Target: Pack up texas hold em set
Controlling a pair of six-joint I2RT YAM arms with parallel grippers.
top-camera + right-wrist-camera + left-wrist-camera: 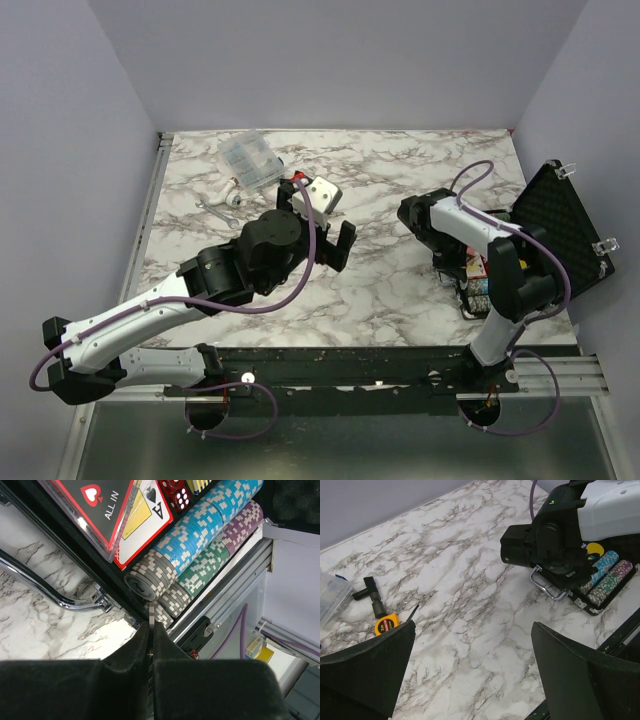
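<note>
Far left of the left-wrist view: clear plastic compartment box (330,597), black T-shaped tool (372,597) and orange tape measure (385,625), all outside the job.

Centre of the top view: left gripper (318,225) hovering over the marble table (400,290), fingers spread wide, grasping nothing.

Right of centre: right gripper (151,625) clenched on what looks like a single grey-and-white poker chip (150,611), pinched on edge, right at the lower-left end of the grey chip row (150,577).

Far right of the top view: black hard briefcase (560,225) lying open at the table's right edge, foam lid tilted back. Inside it, upper half of the right-wrist view: red-trimmed card box (100,505) marked ALL IN, red dice (175,492), blue chip row (210,522), with green and purple rows alongside.

Probably mid-step: loading loose chips into their rows. Next, by this reading: lower the chip upright into the slot at the row's end, keep it square to the stack, then release. Lid closing not yet due.
</note>
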